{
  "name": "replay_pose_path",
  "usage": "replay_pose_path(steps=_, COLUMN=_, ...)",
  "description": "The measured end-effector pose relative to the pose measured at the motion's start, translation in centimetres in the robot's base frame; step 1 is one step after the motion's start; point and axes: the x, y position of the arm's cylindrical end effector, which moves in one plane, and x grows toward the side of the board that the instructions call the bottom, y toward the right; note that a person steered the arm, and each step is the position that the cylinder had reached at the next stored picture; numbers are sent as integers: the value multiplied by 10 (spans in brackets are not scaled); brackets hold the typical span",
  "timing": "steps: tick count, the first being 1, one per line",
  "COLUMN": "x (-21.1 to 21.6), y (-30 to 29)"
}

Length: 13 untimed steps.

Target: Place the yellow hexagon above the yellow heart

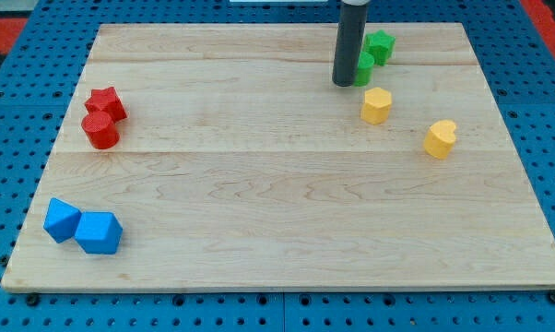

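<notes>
Near the board's top edge: my tip point(348, 84) rests on the wood; it is a plain rod, with no jaws to spread or press together.
Just right of the tip: two green blocks point(373, 52), one partly hidden behind the rod, its shape unclear.
Below-right of the tip: yellow hexagon point(376, 105), close, apart from it.
Farther right and lower: yellow heart point(440, 138), near the board's right edge.
Far left: two red blocks point(102, 117), touching.
Far lower-left: two blue blocks point(84, 227), touching, by the corner.
Open room: bare wooden board point(277, 203) across the middle and bottom.
</notes>
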Motion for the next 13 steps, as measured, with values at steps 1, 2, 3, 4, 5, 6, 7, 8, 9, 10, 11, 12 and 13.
replay_pose_path(steps=1, x=-7, y=12)
replay_pose_path(steps=2, x=-20, y=24)
replay_pose_path(steps=3, x=-34, y=37)
replay_pose_path(steps=4, x=-50, y=48)
replay_pose_path(steps=5, x=-32, y=49)
replay_pose_path(steps=6, x=11, y=35)
replay_pose_path(steps=7, x=25, y=17)
replay_pose_path(steps=8, x=26, y=0)
replay_pose_path(steps=9, x=43, y=-8)
replay_pose_path(steps=10, x=48, y=-7)
replay_pose_path(steps=11, x=48, y=-7)
replay_pose_path(steps=12, x=54, y=0)
replay_pose_path(steps=13, x=55, y=21)
